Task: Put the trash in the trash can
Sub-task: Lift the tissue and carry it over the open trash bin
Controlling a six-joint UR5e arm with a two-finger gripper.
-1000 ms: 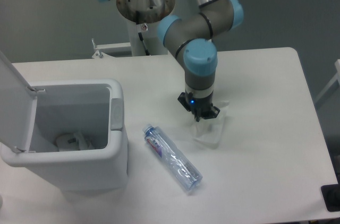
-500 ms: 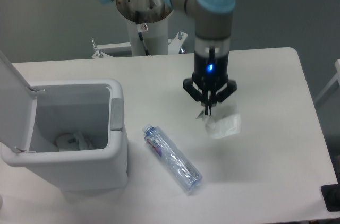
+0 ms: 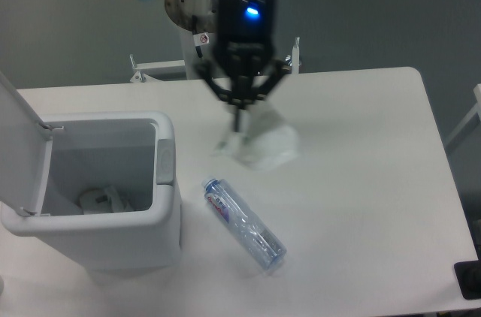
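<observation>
Gripper (image 3: 238, 123) pinched shut on wrapper (image 3: 264, 144), now lifted and carried left toward trash can (image 3: 161, 208). Bottle (image 3: 245, 223) remains on table (image 3: 376, 182).

Claw (image 3: 238, 123) closed on the wrapper (image 3: 264, 144), which hangs above the desk (image 3: 361, 182). Bottle (image 3: 244, 223) lies diagonally on the desk, near the open bin (image 3: 105, 189), whose lid (image 3: 16, 137) stands raised at left.
</observation>
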